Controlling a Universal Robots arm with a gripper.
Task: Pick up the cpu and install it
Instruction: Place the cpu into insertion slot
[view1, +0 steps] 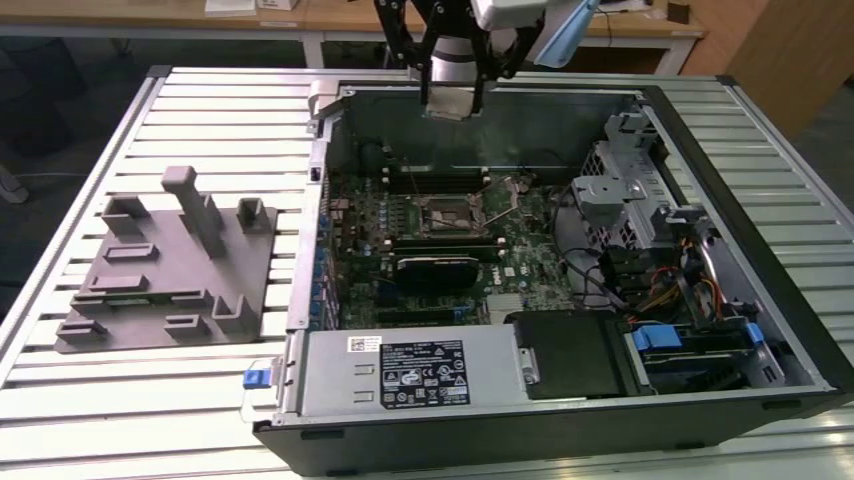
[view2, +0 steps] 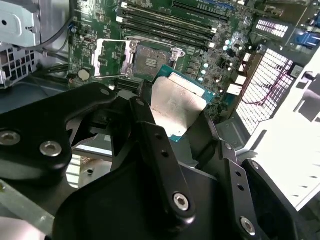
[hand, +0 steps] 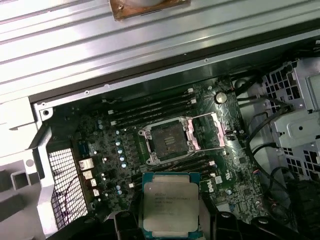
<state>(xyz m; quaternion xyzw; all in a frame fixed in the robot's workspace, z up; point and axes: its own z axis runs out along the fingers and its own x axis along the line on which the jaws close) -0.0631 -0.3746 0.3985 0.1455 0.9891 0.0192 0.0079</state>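
Observation:
The cpu (hand: 170, 202), a square chip with a pale silver top and a thin teal rim, sits clamped between my black fingers (hand: 124, 222). In the second wrist view the cpu (view2: 177, 105) is held tilted, and my gripper (view2: 175, 120) is shut on its edges. My gripper (view1: 451, 100) hangs above the rear of the open computer case in the exterior view. Below and ahead lies the motherboard's open socket (hand: 167, 141), its metal load frame swung back; the socket (view1: 449, 212) also shows mid-board in the exterior view. The chip is well above the socket, apart from it.
The open computer case (view1: 310, 180) lies on a slatted metal table. Memory slots (hand: 150, 107) run beside the socket. Drive cage and cables (view1: 634, 190) fill the exterior view's right. A grey plastic fixture (view1: 167, 265) with upright posts stands at its left.

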